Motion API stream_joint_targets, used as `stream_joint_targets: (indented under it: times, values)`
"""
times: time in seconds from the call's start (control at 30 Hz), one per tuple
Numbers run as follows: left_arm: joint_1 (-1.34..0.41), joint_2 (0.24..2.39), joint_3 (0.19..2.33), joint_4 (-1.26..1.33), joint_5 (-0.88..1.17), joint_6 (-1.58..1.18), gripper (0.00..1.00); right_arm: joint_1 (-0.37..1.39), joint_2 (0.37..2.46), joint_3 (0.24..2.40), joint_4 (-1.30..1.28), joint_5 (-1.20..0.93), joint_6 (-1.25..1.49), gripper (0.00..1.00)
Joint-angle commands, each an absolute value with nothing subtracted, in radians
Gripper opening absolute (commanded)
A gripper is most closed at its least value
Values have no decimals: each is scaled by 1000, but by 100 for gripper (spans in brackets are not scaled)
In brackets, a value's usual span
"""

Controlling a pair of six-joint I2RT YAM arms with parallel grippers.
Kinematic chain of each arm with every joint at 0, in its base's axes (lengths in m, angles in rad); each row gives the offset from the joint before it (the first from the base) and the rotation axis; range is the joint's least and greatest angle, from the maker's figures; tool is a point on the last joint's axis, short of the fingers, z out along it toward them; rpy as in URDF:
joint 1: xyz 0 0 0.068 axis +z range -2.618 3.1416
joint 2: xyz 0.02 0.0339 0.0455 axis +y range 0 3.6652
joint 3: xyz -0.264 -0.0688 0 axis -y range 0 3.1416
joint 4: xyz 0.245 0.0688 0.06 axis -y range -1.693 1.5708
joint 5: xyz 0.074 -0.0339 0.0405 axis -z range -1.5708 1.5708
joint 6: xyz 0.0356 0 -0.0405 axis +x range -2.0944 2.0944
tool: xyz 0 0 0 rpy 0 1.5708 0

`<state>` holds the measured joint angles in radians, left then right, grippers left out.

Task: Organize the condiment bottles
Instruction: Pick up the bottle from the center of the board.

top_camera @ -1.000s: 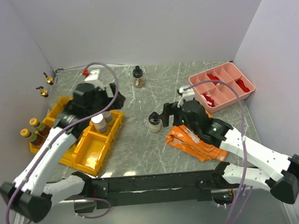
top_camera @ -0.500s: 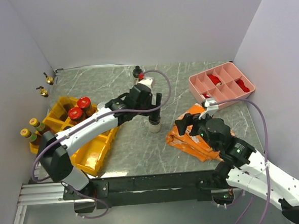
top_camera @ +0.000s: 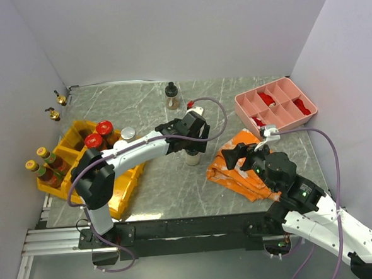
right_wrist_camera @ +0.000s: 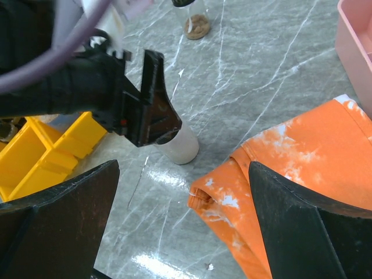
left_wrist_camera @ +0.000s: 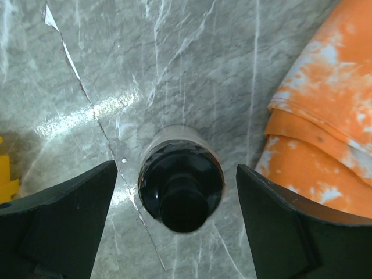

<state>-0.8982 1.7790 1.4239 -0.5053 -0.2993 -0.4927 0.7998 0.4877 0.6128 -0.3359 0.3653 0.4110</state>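
A small pale bottle with a black top (left_wrist_camera: 181,189) stands on the marble table beside the orange cloth; it also shows in the top view (top_camera: 192,158) and the right wrist view (right_wrist_camera: 181,145). My left gripper (left_wrist_camera: 176,174) is open, directly above it, one jaw on each side, not touching; it also shows in the top view (top_camera: 193,145). My right gripper (top_camera: 236,156) is open and empty over the cloth's left edge (right_wrist_camera: 183,192). Another black-topped bottle (top_camera: 171,95) stands at the back. Red-capped jars (top_camera: 100,134) and yellow-capped bottles (top_camera: 38,161) sit in the yellow bins.
Yellow bins (top_camera: 116,185) fill the left side. Two brass taps are fixed to the left wall. A crumpled orange cloth (top_camera: 238,174) lies right of centre. A pink divided tray (top_camera: 275,105) with red items sits at the back right.
My left arm swung from over the yellow bins to the centre and now hovers over the black-topped bottle. My right gripper drew back from that bottle toward the orange cloth.
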Motion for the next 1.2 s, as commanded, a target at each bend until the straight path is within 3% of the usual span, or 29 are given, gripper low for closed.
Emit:
stream_joint_targets:
  times: [0.0, 0.23, 0.43, 0.53, 0.57, 0.67, 0.87, 1.17]
  values:
    - [-904, 1801, 1479, -515, -325, -511, 88, 796, 479, 604, -314, 379, 413, 100]
    - [-904, 1821, 1466, -505, -305, -515, 82, 796, 472, 601, -310, 380, 417, 100]
    - [-905, 1810, 1457, -529, -290, -543, 63, 796, 472, 601, -311, 383, 416, 100]
    - [-913, 1789, 1448, -554, -284, -563, 49, 796, 468, 598, -305, 383, 414, 100]
    - [-917, 1783, 1447, -561, -282, -569, 39, 796, 465, 597, -305, 382, 416, 100]
    - [-926, 1756, 1448, -601, -285, -594, 22, 796, 466, 598, -304, 379, 417, 100]
    - [-954, 1694, 1436, -705, -319, -652, 1, 796, 456, 594, -305, 379, 419, 100]
    - [-1017, 1519, 1322, -847, -399, -787, 1, 796, 453, 595, -296, 354, 420, 100]
